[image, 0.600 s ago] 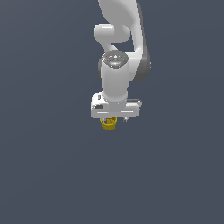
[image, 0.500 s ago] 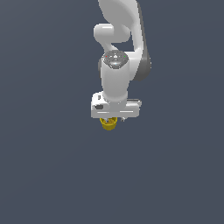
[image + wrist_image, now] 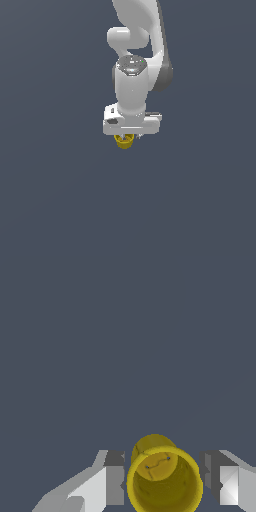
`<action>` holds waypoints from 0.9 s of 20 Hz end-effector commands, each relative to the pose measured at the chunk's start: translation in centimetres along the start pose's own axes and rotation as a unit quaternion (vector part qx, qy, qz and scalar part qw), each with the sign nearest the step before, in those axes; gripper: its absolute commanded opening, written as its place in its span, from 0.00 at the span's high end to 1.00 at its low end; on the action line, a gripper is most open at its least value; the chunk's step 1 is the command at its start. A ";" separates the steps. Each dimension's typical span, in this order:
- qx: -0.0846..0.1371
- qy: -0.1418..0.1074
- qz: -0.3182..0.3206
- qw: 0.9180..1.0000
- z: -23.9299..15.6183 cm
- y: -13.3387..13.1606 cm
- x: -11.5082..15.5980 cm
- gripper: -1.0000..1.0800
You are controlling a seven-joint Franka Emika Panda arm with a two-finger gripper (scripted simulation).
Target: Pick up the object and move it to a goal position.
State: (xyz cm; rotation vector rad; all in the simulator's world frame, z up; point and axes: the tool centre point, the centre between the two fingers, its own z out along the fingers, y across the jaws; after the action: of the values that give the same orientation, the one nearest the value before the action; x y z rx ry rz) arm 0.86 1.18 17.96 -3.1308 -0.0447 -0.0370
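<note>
Cup (image 3: 164, 482) between the open claw (image 3: 167, 483) fingers, on the grey bench (image 3: 60, 190).
We see gaps on both sides, so nothing is gripped yet. We judge the cup light, stiff and smooth, perhaps slippery; we would pinch it across the wide rim. We find no brand, label or writing.

exterior: high, distant, downward | wrist: close, along claw (image 3: 162, 483) | shared: cup (image 3: 124, 141)
</note>
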 end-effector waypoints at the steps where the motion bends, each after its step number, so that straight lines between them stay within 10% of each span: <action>1: 0.000 0.000 0.002 1.000 0.0 0.0 0.0 0.38; 18: 0.047 -0.012 0.187 0.981 2.8 0.4 -3.3 0.38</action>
State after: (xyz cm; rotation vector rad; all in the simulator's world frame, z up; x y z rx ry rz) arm -1.83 0.83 15.53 -3.0146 0.4401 -0.0026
